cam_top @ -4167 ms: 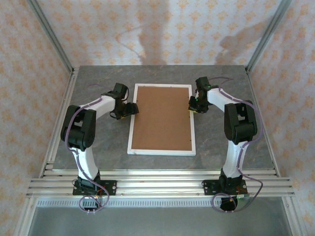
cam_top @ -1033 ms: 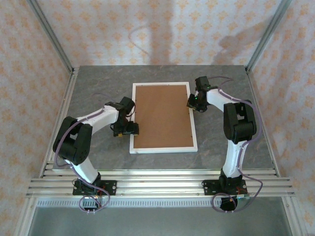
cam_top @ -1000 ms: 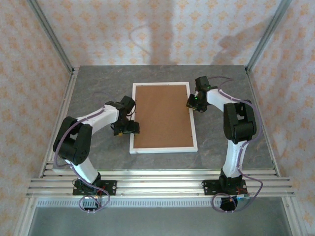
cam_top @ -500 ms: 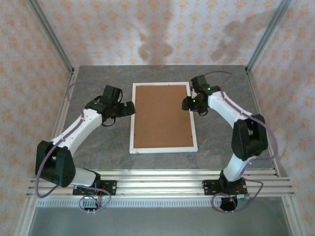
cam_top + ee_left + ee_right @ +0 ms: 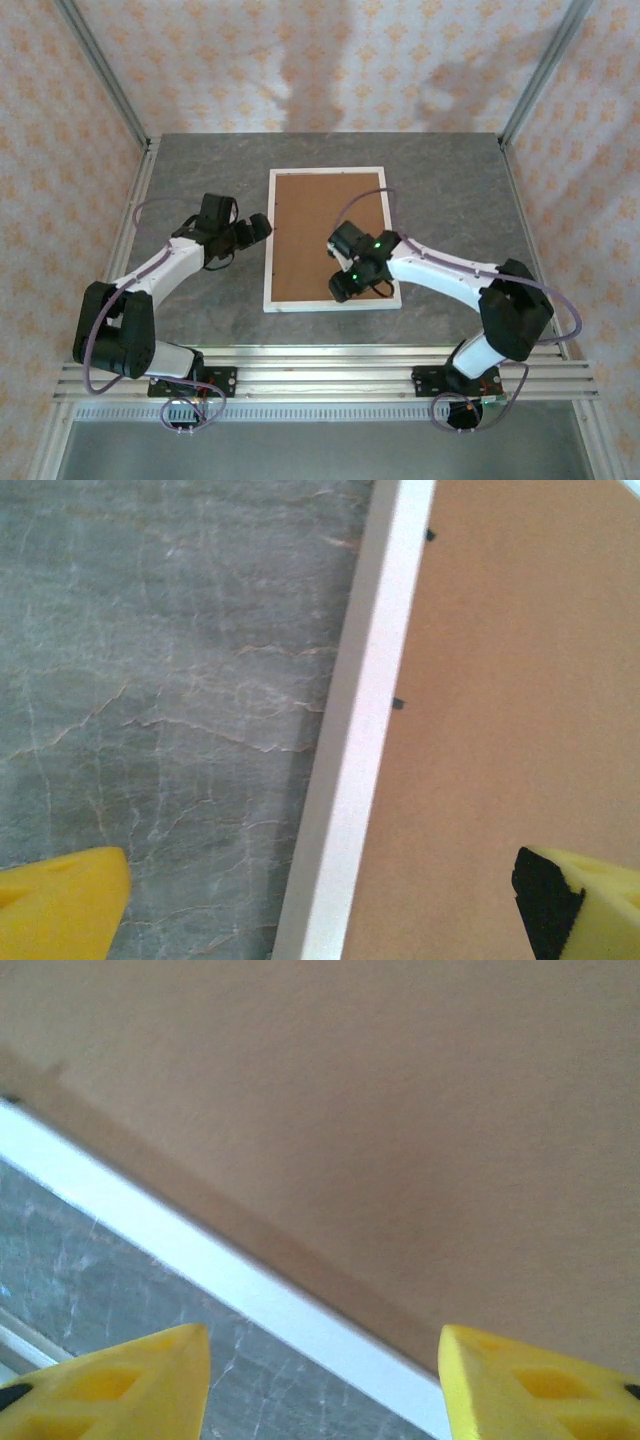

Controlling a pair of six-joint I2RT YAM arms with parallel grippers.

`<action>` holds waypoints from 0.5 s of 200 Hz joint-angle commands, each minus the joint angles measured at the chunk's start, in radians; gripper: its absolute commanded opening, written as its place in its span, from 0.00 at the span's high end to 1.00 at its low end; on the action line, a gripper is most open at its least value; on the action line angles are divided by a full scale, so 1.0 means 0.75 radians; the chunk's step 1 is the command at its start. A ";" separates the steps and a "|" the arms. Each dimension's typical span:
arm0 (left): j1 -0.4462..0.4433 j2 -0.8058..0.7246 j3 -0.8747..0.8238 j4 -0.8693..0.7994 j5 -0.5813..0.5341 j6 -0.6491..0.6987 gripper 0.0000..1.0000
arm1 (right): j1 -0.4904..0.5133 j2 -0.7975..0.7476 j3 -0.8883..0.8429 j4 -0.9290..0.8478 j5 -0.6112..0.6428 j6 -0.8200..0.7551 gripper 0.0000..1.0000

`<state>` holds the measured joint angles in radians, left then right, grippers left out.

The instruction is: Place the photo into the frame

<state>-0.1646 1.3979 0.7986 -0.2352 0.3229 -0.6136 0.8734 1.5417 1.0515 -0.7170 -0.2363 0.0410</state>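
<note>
Our right gripper (image 5: 342,287) has swung across to the near edge of the thin white rectangular frame (image 5: 268,255), which lies flat on the grey stone-patterned table (image 5: 200,165). Its jaws are parted and empty. Our left gripper (image 5: 262,223) gapes wide over the frame's left border.

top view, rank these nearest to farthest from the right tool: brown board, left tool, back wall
1. brown board, directly under the right tool, near end
2. left tool, across at the frame's left edge
3. back wall, beyond the table's far edge
</note>
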 commanded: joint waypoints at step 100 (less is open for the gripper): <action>0.025 -0.095 -0.150 0.137 0.043 -0.112 0.00 | 0.173 0.285 0.016 0.089 0.271 -0.118 0.40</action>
<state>-0.1543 1.3411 0.7059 -0.1810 0.3538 -0.6739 1.0019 1.6966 1.0492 -0.6754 -0.0937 -0.0391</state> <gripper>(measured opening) 0.998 0.622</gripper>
